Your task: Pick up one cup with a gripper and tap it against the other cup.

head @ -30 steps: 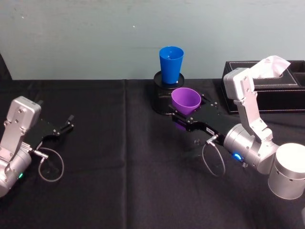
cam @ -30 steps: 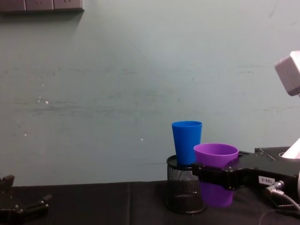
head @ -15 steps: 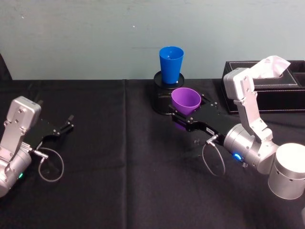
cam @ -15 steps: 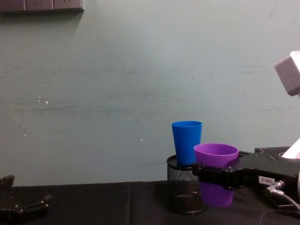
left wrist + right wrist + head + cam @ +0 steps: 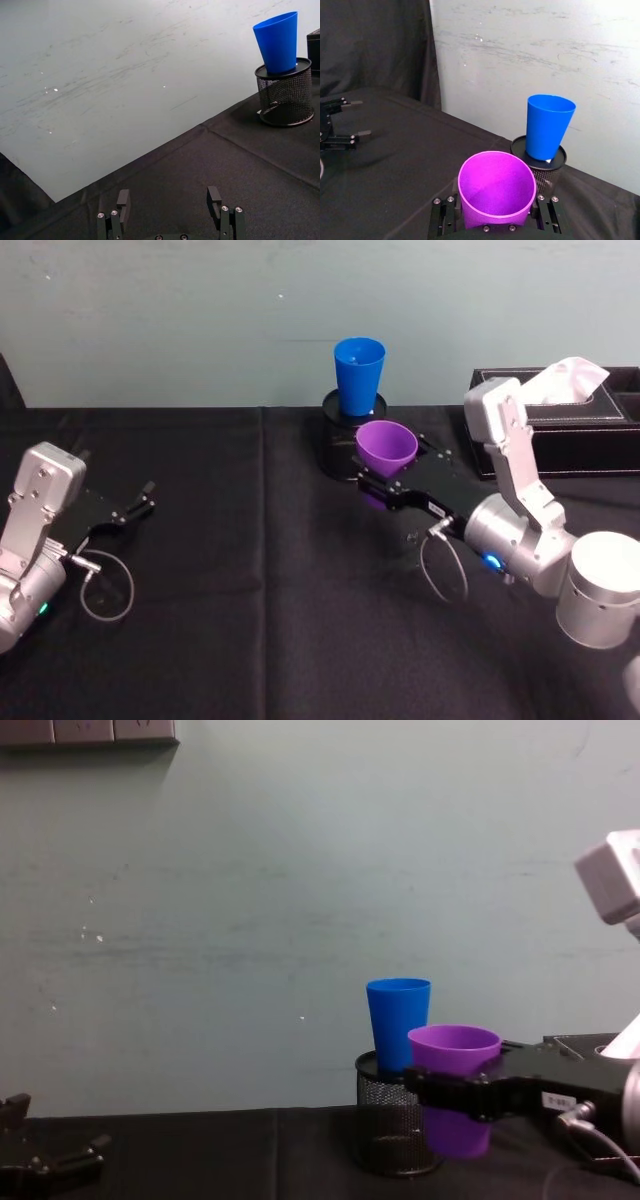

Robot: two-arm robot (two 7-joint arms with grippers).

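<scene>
The purple cup (image 5: 387, 447) is held upright, just off the black cloth, by my right gripper (image 5: 398, 469), which is shut on its wall. In the right wrist view the fingers flank the purple cup (image 5: 495, 187). The blue cup (image 5: 359, 375) stands upright on a black wire-mesh pot (image 5: 340, 435) just behind it, with a small gap between the two cups. From the chest, the purple cup (image 5: 455, 1055) overlaps the blue cup (image 5: 397, 1020). My left gripper (image 5: 135, 508) rests open at the table's left, far from both cups.
A black tissue box (image 5: 590, 435) with a white tissue sticking out stands right of the pot, behind my right arm. A pale green wall (image 5: 180, 320) runs close behind the table. Black cloth (image 5: 260, 570) covers the table.
My right gripper has shifted the purple cup slightly left and a little nearer the blue cup. The left arm has stayed still.
</scene>
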